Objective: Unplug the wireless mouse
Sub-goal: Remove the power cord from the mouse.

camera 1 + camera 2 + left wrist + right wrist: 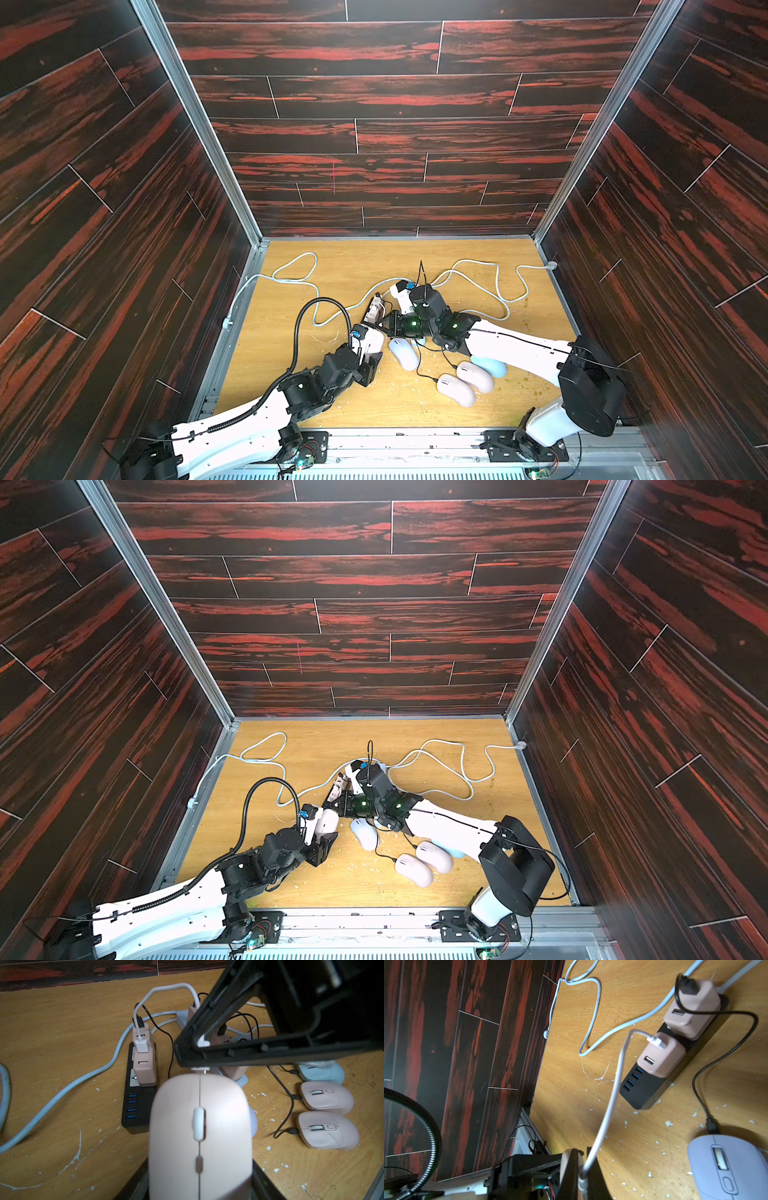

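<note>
Hold on a pink mouse [199,1126] is provided by the left gripper [199,1167], whose jaws are set partly apart and pressed against the mouse's two sides. The mouse is found near the middle of the worktop [332,266], just beside the near end of a black power strip [648,1088]. It is lifted clear of the wood. The right gripper [582,1176] is closed tight on a white cable [610,1101] at its plug end, right at the mouse's front edge. The plug [198,1068] is seen touching that edge, though how deep it is seated cannot be made out. From there the cable is led in an arc to a pink charger [662,1053] plugged into the strip. Just beside it a second charger [691,1009] is plugged in, and from it a black cable [693,1084] is run to a lilac mouse [726,1167]. In a top view a pale mouse [455,390], another pale mouse [477,376] just beside it and a blue mouse [494,366], partly hidden by the right arm, are seen grouped together. Pale blue cords [291,270] are looped across the far half of the worktop.
</note>
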{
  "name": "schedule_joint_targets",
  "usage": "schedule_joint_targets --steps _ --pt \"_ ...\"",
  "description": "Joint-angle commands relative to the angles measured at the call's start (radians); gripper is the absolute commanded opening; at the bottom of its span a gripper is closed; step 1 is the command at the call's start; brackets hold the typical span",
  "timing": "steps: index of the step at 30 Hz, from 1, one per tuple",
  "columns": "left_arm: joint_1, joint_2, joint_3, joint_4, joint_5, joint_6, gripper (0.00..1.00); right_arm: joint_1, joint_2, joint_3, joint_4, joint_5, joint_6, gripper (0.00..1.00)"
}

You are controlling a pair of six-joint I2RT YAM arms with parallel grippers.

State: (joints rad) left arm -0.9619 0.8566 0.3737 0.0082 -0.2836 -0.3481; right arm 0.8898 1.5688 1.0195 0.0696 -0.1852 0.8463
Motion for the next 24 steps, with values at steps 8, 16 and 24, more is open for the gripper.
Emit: schedule_joint_targets --steps 8,16,24 --pt "-0.01 -0.001 -0.001 -0.201 0.084 -0.008 0.0 -0.124 -0.032 0.045 0.148 0.069 0.068 0.0" --pt "-0.01 -0.013 0.016 -0.252 0.045 -0.038 0.0 -0.133 -0.036 0.041 0.136 0.073 0.052 0.0" --pt "-0.01 0.031 0.126 -0.524 -0.164 -0.327 0.0 -0.116 0.014 0.028 0.133 -0.063 0.005 0.0"
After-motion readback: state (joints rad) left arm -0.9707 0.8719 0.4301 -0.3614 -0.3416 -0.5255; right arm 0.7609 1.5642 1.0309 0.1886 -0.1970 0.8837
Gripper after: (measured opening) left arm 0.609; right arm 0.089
